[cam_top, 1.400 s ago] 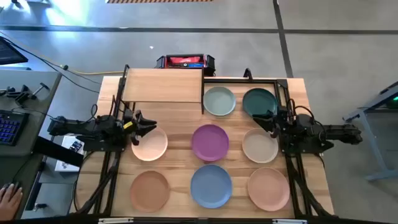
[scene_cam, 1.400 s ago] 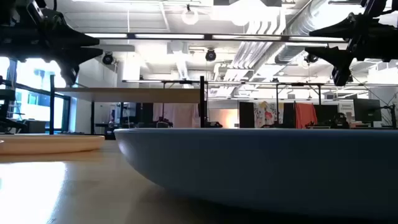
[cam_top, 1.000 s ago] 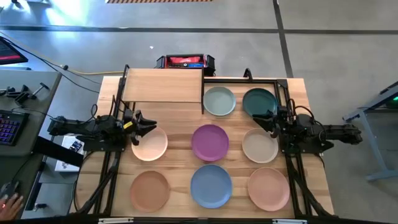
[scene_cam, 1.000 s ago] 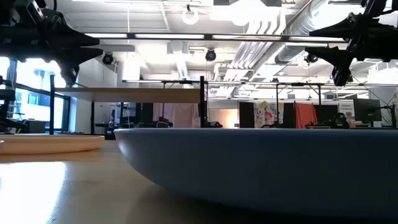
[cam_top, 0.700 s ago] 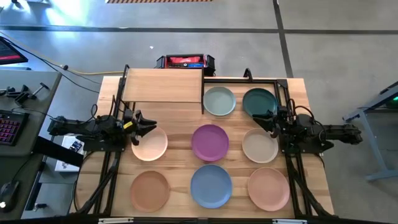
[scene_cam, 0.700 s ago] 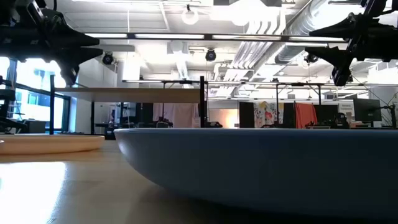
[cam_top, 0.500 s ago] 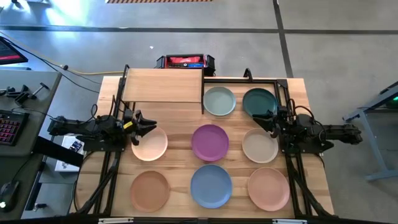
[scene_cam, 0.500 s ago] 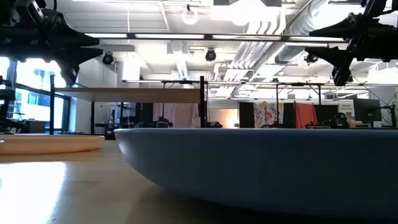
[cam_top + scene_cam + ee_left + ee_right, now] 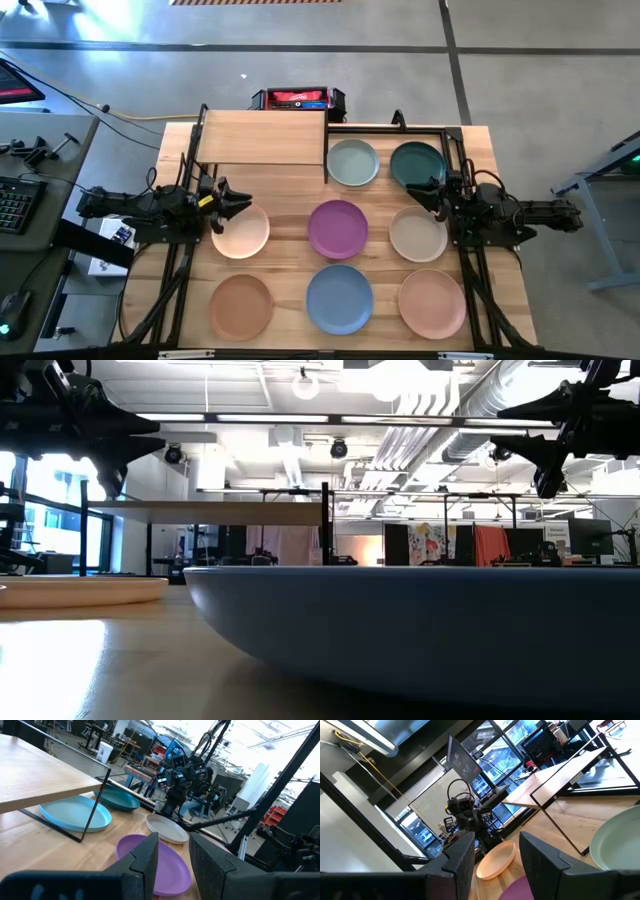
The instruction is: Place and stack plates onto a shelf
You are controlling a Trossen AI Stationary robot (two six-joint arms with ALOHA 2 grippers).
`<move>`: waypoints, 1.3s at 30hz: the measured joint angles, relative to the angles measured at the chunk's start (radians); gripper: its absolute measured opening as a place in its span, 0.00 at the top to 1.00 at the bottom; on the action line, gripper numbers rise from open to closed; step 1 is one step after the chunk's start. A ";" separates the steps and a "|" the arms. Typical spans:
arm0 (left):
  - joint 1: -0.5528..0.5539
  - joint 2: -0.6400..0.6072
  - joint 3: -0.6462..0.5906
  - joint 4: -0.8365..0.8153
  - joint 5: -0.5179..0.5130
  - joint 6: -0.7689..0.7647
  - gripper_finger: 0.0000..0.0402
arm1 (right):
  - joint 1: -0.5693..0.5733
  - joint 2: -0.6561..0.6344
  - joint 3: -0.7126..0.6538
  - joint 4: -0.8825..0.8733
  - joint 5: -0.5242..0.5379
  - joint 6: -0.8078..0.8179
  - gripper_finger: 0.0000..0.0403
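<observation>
The shelf (image 9: 262, 138) stands at the far left corner of the table (image 9: 380, 205), its board bare on top. All 8 plates lie flat on the table, none on the shelf. Right of the shelf sit the grey-green plate (image 9: 353, 162), touching the shelf's frame, and then the teal plate (image 9: 417, 163). In front of the shelf lies the peach plate (image 9: 241, 231), with the purple plate (image 9: 338, 228) and the beige plate (image 9: 418, 234) in a row to its right. Nearer still are the brown plate (image 9: 240, 306), the blue plate (image 9: 339, 298) and the pink plate (image 9: 432, 302).

The left gripper (image 9: 238, 204) hovers just in front of the shelf, over the peach plate's far rim, fingers (image 9: 148, 859) parted with a narrow gap and holding nothing. The right gripper (image 9: 419, 190) hovers well right of the shelf, between the teal and beige plates, jaws apart and empty.
</observation>
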 joint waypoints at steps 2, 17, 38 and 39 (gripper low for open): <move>0.000 0.000 0.000 0.000 0.000 0.000 0.75 | 0.000 0.000 0.000 0.000 0.000 0.000 0.64; 0.000 0.000 0.000 0.000 0.000 0.000 0.75 | 0.000 0.000 0.000 0.000 0.000 0.000 0.64; 0.000 0.000 0.000 0.003 -0.027 0.022 0.75 | 0.000 0.000 0.000 0.000 0.000 0.000 0.64; 0.000 0.000 0.000 0.005 -0.028 0.007 0.75 | 0.000 0.000 0.000 0.000 0.000 0.000 0.64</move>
